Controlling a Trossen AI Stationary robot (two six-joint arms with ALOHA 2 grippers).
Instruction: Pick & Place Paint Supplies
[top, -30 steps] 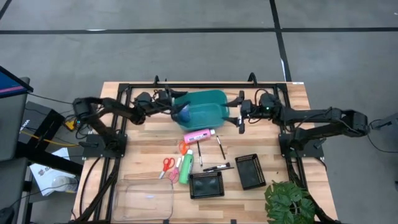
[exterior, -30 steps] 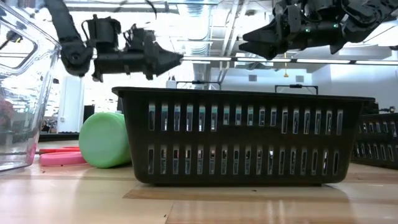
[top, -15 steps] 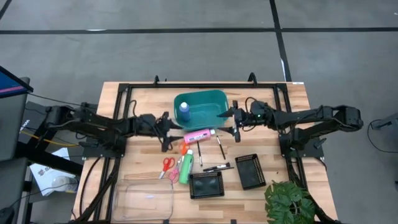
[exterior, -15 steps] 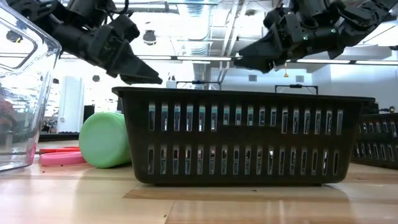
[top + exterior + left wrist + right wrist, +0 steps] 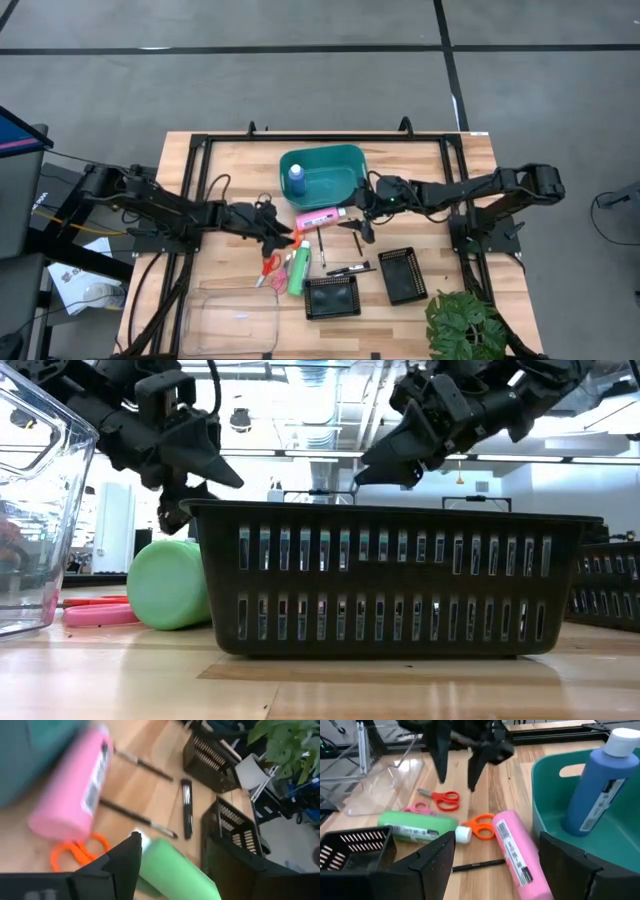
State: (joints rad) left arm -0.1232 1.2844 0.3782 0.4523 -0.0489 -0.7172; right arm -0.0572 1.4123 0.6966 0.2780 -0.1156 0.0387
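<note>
- The pink bottle (image 5: pixel 320 217) lies on its side on the wooden table (image 5: pixel 230 160), just in front of the teal basket (image 5: pixel 335 160); the blue bottle (image 5: pixel 296 179) stands upright inside that basket, at its left end.
- The green bottle (image 5: pixel 299 268) lies on its side nearer the front, white cap toward the pink bottle, with the orange scissors (image 5: pixel 481 826) between the two and the red scissors (image 5: pixel 269 266) and pink scissors (image 5: pixel 418 808) just to its left.
- Thin dark brushes (image 5: pixel 355 236) lie to the right of the pink bottle — another lies nearer the black mesh trays (image 5: pixel 332 297).
- The left gripper (image 5: pixel 288 236) reaches in low from the left, arm stretched nearly flat across the table; its fingers stand apart with nothing between them, tips above the orange scissors, just beside the pink bottle's base.
- The right gripper (image 5: pixel 358 206) reaches in from the right, tilted downward, jaws spread wide and empty — it hangs just beside the pink bottle's capped end, near the basket's front right corner.
</note>
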